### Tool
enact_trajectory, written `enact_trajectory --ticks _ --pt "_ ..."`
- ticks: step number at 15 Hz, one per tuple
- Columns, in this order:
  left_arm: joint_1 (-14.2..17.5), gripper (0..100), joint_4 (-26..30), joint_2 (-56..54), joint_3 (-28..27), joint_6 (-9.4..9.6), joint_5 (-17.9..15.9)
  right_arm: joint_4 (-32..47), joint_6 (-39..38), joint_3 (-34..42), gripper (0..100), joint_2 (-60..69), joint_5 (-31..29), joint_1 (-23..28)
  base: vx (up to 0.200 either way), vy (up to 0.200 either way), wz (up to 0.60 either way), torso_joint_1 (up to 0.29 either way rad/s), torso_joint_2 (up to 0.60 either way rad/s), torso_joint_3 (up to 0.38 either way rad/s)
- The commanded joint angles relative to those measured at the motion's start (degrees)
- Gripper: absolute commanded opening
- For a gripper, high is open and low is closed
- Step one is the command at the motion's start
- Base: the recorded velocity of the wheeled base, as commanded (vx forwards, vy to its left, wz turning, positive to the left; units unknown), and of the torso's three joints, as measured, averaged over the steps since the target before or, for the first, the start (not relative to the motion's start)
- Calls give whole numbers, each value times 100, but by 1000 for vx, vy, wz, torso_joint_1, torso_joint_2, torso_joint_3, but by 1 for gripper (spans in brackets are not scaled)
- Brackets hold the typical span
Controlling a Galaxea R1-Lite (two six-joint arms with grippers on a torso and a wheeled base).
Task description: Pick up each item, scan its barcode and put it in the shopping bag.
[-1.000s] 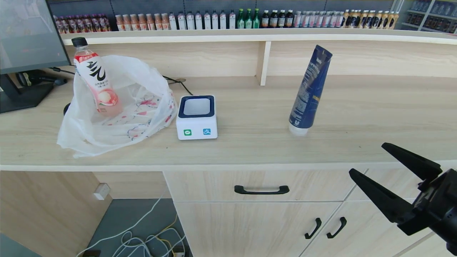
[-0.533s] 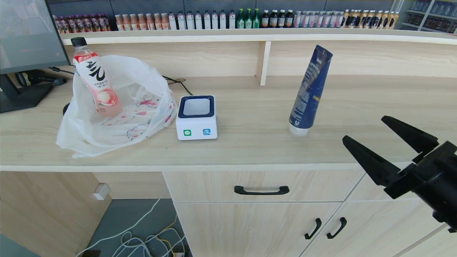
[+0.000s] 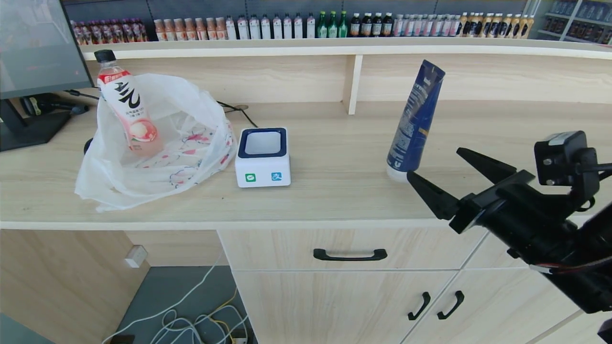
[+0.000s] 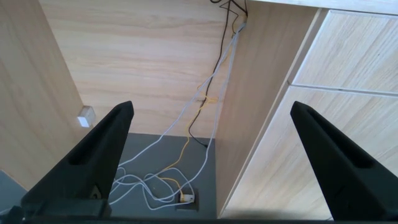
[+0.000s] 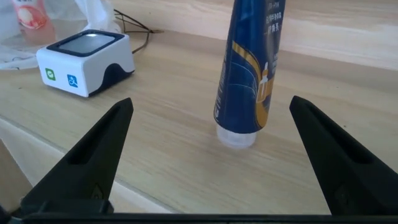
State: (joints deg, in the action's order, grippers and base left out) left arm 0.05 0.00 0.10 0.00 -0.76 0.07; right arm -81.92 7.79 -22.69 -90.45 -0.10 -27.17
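Note:
A dark blue tube [image 3: 415, 124] stands cap-down on the wooden counter [image 3: 334, 191], leaning slightly; the right wrist view has the tube [image 5: 249, 74] straight ahead between the fingers. My right gripper [image 3: 435, 169] is open, low over the counter's front edge, just right of and in front of the tube. A white scanner box [image 3: 263, 156] with a dark-rimmed window sits mid-counter, also the scanner [image 5: 84, 61]. The translucent shopping bag [image 3: 158, 148] lies at the left with a pink drink bottle [image 3: 128, 109] upright in it. My left gripper [image 4: 211, 134] is open at about the counter's height.
A monitor on a stand [image 3: 33, 71] occupies the far left corner. A raised shelf with an upright divider [image 3: 353, 83] runs behind the counter. Drawers and cabinet handles [image 3: 350, 254] lie below. Cables [image 4: 174, 180] sit on the floor under the counter.
My right gripper has moved left and forward, ending close to the blue tube. Bag, bottle, scanner and tube have stayed put.

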Motion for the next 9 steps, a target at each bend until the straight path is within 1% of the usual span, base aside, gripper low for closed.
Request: enact_trajectory --ticks 1,9 --pt "4 100 0 -1 0 -4 1 53 3 -236 100 -350 1 81 0 0 0 0 0 0" --pt "4 100 0 -1 0 -4 1 897 -32 -1054 100 -500 27 335 0 0 0 0 0 0"
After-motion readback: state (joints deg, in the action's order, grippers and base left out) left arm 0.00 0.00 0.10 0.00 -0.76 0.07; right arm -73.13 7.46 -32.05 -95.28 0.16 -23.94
